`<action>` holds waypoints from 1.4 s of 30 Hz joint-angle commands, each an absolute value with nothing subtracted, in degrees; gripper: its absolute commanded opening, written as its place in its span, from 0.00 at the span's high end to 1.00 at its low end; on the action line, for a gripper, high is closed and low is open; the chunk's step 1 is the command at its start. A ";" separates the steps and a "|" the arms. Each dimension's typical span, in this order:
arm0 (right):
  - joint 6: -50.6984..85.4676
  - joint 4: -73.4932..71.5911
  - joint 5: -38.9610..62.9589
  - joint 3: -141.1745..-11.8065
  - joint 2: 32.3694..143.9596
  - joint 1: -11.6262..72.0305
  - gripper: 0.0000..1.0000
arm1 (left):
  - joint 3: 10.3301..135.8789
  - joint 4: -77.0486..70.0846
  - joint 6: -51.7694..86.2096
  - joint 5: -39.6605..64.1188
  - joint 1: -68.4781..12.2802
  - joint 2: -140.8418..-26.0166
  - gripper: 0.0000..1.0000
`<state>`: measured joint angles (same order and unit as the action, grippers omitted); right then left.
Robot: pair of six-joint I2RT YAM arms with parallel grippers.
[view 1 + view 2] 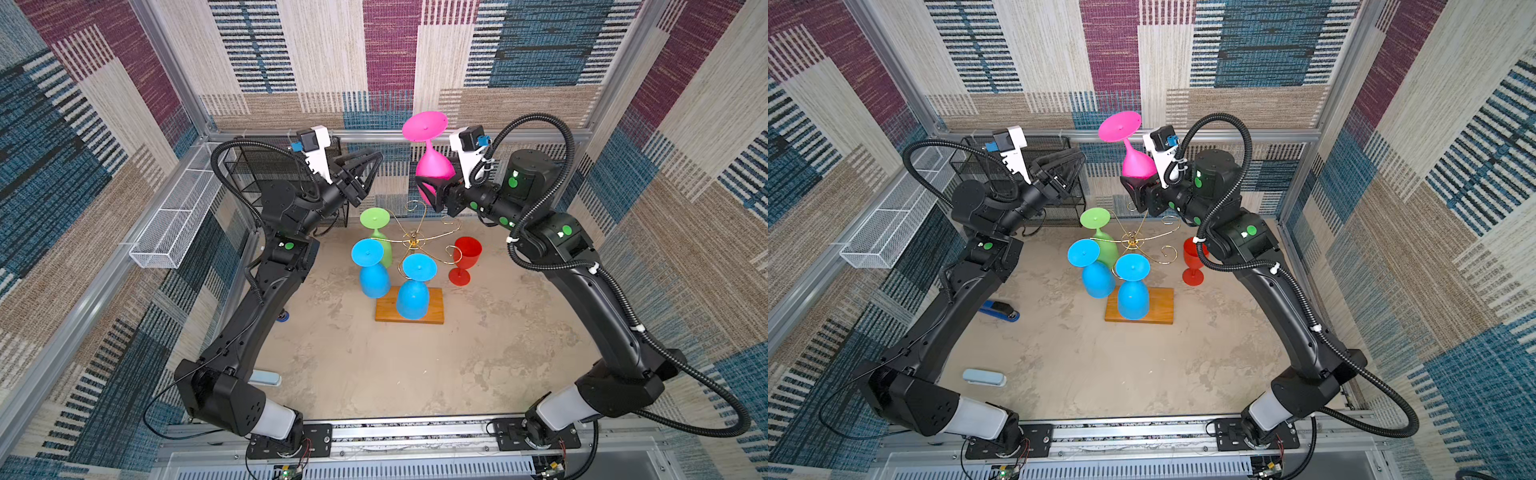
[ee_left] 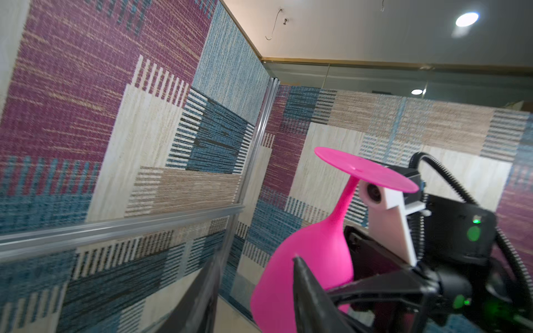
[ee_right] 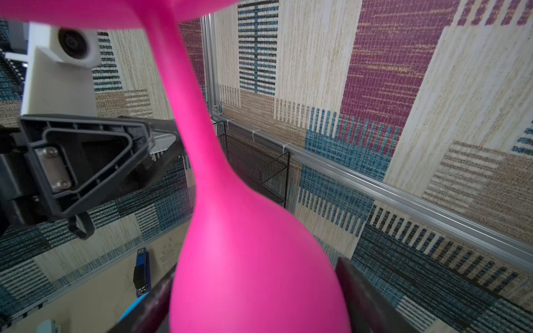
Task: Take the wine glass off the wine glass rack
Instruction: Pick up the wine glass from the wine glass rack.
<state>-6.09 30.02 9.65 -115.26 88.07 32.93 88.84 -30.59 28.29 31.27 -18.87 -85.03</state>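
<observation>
Seen from above, the right gripper (image 1: 426, 192) is clamped around the bowl of a pink wine glass (image 1: 434, 166), holding it upside down with its round foot uppermost, in the air and clear of the wine glass rack (image 1: 413, 239), at about 12 o'clock from the rack's gold hub. The left gripper (image 1: 376, 160) hovers at about 11 o'clock, near the glass but apart from it, its jaws partly spread and empty. On the rack's curled arms hang a green glass (image 1: 376, 220) at 10 o'clock and two blue glasses, one at 8 o'clock (image 1: 370, 266) and one at 6 o'clock (image 1: 415, 286) over the wooden base (image 1: 434, 307). A red glass (image 1: 465, 257) stands upright on the table (image 1: 374, 374) at 3 o'clock.
</observation>
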 commanded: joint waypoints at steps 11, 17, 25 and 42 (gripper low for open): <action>-5.61 42.25 10.01 -121.66 92.07 32.98 0.40 | 86.55 -45.26 -19.14 41.78 -18.98 -87.63 0.44; -5.22 44.58 12.47 -123.40 94.12 32.96 0.42 | 86.30 -45.08 -25.12 40.12 -18.98 -88.15 0.43; -4.46 46.05 14.96 -123.62 95.19 32.96 0.46 | 87.71 -43.68 -27.99 40.85 -18.96 -88.67 0.44; -4.06 45.88 17.40 -121.69 95.27 33.68 0.49 | 89.12 -35.73 -35.54 45.34 -19.25 -87.97 0.61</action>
